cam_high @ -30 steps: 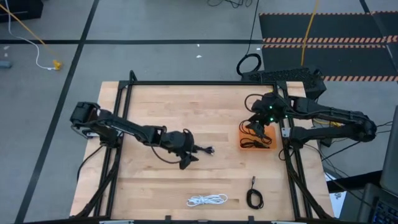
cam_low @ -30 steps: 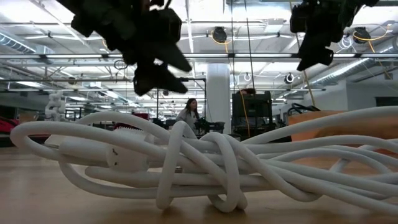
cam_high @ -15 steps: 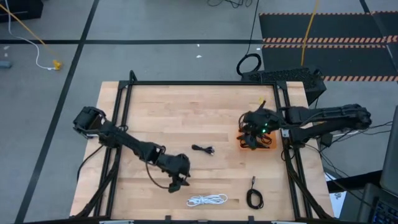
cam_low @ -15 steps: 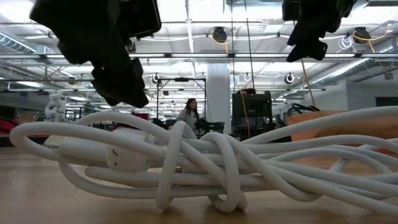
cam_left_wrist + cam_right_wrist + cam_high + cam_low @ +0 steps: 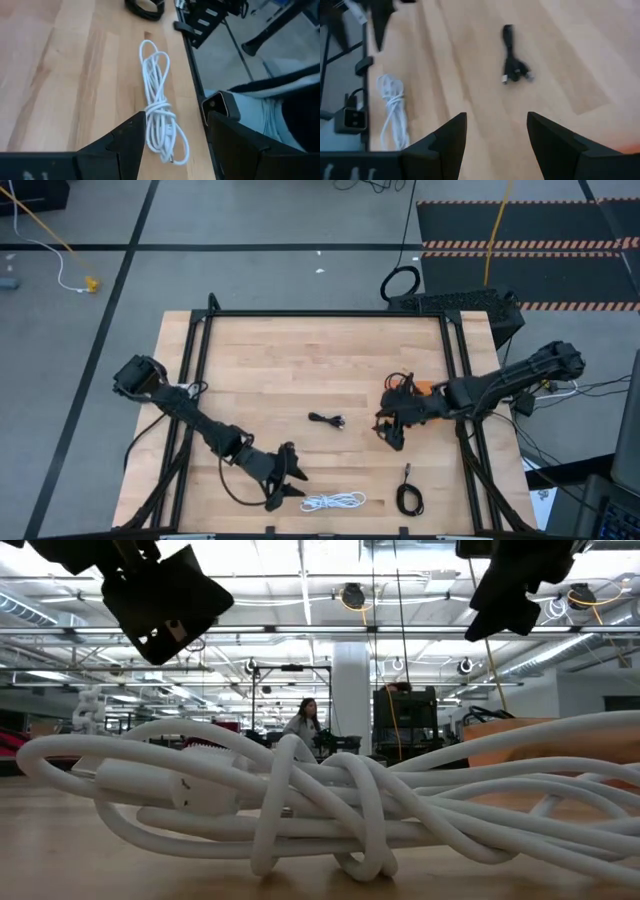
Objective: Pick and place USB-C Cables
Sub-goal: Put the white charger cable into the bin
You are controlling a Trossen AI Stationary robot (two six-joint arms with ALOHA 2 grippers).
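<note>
Left gripper (image 5: 291, 480): fingers part open, nothing held, low over the near edge of the light butcher-block wood table (image 5: 300, 370), just beside the white coiled USB-C cable (image 5: 333, 501). The left wrist view has that cable (image 5: 160, 127) lying between the open fingers.

Right gripper (image 5: 388, 430): fingers apart, empty, at the edge of the orange rectangular tray (image 5: 428, 390), which the arm mostly hides.

Small black bundled cable (image 5: 327, 420) sits mid-table, between the grippers; right wrist view shows it (image 5: 512, 62) too. Another black coiled cable (image 5: 409, 495) lies near the front right corner.

Black metal frame rails (image 5: 320, 314) border the table. Grey floor around, hazard-striped black mat (image 5: 525, 245) behind. Low view: open hall, ceiling lights, a person (image 5: 302, 725) far back.
</note>
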